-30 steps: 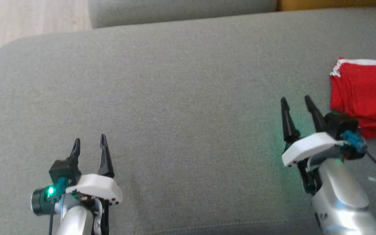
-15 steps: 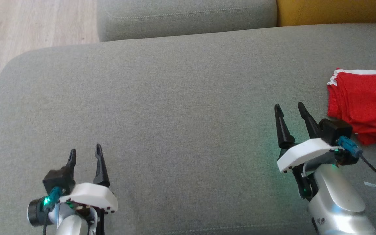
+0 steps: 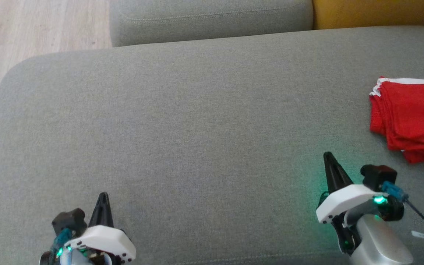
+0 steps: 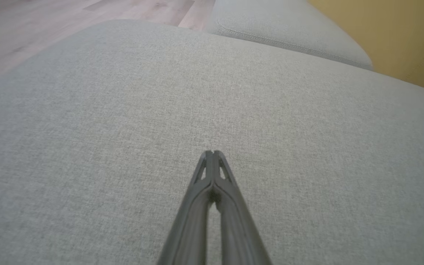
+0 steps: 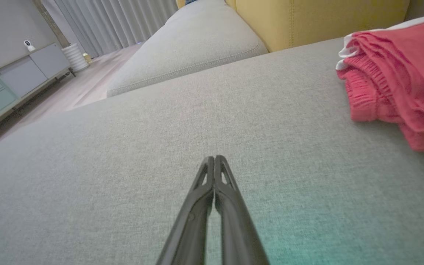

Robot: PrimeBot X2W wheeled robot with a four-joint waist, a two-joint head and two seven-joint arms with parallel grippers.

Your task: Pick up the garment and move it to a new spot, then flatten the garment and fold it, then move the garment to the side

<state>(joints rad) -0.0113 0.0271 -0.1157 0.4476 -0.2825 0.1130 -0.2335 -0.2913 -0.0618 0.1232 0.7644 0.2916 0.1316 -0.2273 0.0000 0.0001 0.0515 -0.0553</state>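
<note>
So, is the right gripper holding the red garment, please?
No, the right gripper is shut on nothing, apart from the folded red garment lying on the grey cushion.

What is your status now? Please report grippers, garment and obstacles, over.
Left gripper shut, empty. Right gripper shut, empty. Red garment lies folded on grey cushion, to right gripper's right, untouched. No obstacle seen between them.
</note>
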